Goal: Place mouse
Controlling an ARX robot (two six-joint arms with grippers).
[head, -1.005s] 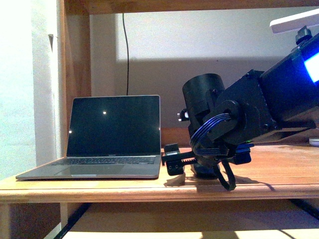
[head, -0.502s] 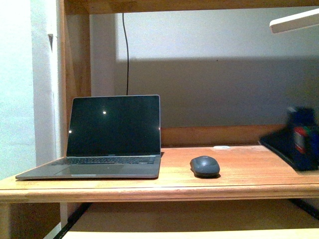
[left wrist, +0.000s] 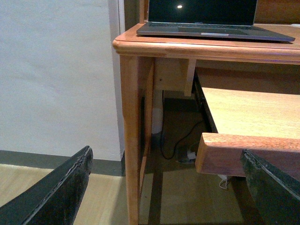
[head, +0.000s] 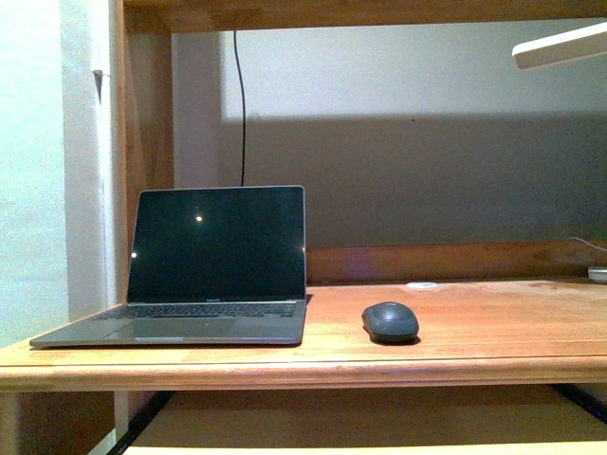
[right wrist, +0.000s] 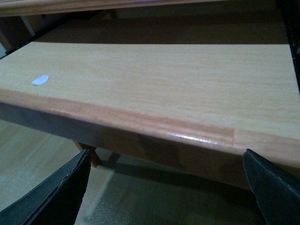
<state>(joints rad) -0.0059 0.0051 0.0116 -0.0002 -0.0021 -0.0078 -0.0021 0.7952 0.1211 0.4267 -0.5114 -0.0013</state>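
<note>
The mouse [head: 390,321] is a small dark grey domed oval. It lies alone on the wooden desk [head: 493,327], just right of the open laptop [head: 204,270]. Neither arm shows in the front view. My left gripper [left wrist: 166,187] is open and empty, low in front of the desk's left leg [left wrist: 131,140], with the laptop [left wrist: 215,30] above on the desktop. My right gripper [right wrist: 164,192] is open and empty, below the front edge of the pull-out shelf [right wrist: 154,89]. The mouse shows in neither wrist view.
A small flat white disc [head: 423,283] lies at the back of the desk. A white sticker [right wrist: 40,80] sits on the pull-out shelf. A black cable [head: 241,104] runs up the back wall. A white object [head: 597,274] sits at the desk's far right.
A second ago my right arm was over the desk at the mouse's place. It has drawn back to the right and out of the front view, leaving the mouse on the desk.
</note>
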